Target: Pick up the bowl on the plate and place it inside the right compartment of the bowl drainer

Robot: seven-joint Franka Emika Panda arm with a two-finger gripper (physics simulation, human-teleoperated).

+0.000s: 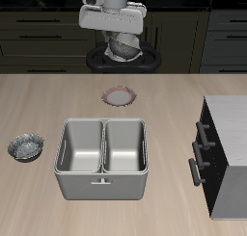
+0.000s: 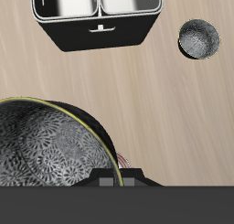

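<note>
My gripper [image 1: 123,47] hangs high over the back of the table, shut on the grey speckled bowl [image 1: 124,49], which is tilted in its grasp. The bowl [image 2: 46,145] fills much of the wrist view. Directly below it lies the white plate [image 1: 120,95] with a reddish-brown rim, nothing on it. Nearer the table's front edge stands the grey bowl drainer [image 1: 101,187], also seen in the wrist view [image 2: 96,31]. Both of its wells hold nothing, including the right compartment [image 1: 125,145].
A second look-alike bowl [image 1: 26,146] sits on the table beside the drainer, and it shows in the wrist view as well [image 2: 198,38]. A dark cabinet [image 1: 224,153] with bar handles stands at the other side of the drainer.
</note>
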